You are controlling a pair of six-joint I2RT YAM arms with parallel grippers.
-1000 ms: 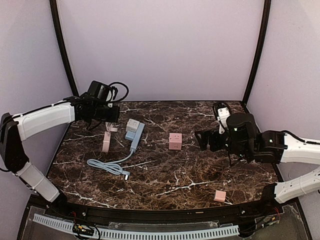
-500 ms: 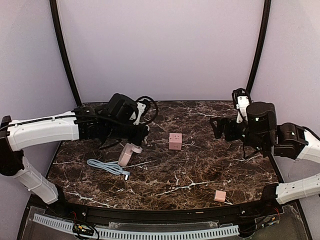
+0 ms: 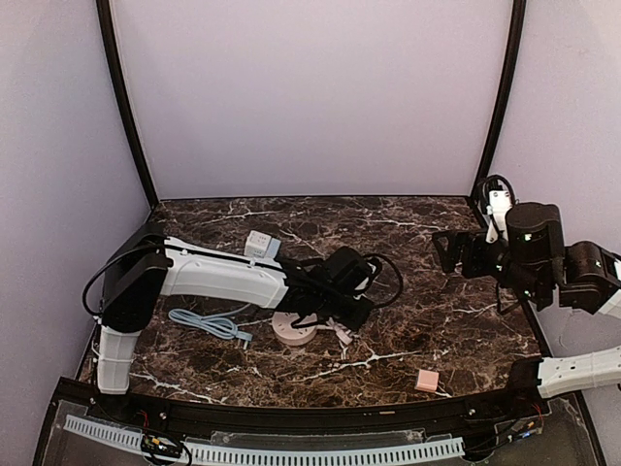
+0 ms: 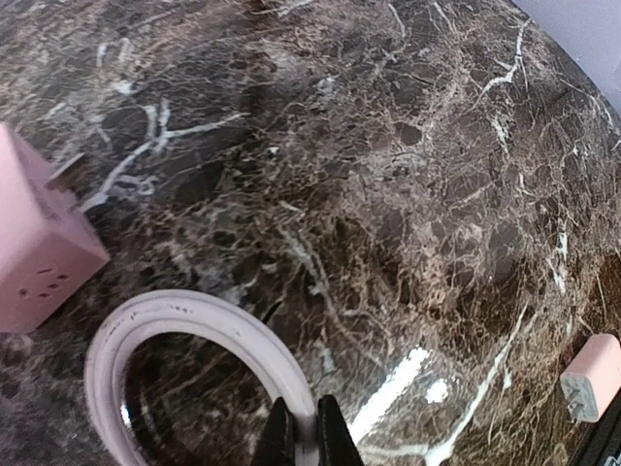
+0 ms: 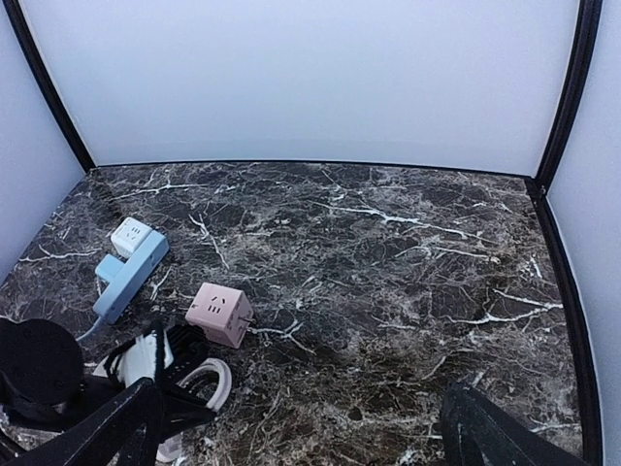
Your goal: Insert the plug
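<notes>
My left gripper point(image 3: 342, 313) is shut on a pale pink cable point(image 3: 291, 330) and holds its loop low over the middle of the table. In the left wrist view the fingertips point(image 4: 328, 439) pinch the cable point(image 4: 184, 313) at the loop's near side. A pink cube socket point(image 4: 37, 264) sits just left of the loop. It also shows in the right wrist view point(image 5: 220, 314); in the top view the left wrist hides it. My right gripper point(image 3: 448, 252) is open and empty, raised at the right. Its jaws stand wide apart in its own view point(image 5: 301, 442).
A blue power strip point(image 3: 268, 250) with a white cube point(image 3: 256, 243) on it lies at the back left. Its blue cord point(image 3: 209, 323) curls toward the front. A small pink adapter point(image 3: 427, 380) lies near the front right edge.
My left arm has swung from the back left to the table's middle, carrying the pink cable with it. My right arm has drawn back to the right and risen.
</notes>
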